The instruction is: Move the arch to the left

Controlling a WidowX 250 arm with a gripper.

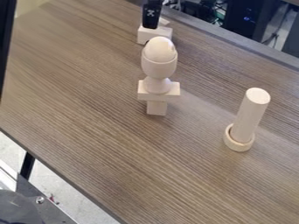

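The gripper is at the pale arch block near the desk's far edge; whether it is open or closed, I cannot tell. Nearer stands an egg-topped stack.

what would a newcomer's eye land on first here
Probably the pale stack near the middle of the table: a rounded, egg-like piece sits in a cup, which stands on a wide block with a narrower block below. Next would likely come the tall cylinder standing in a ring, off toward the picture's right side.
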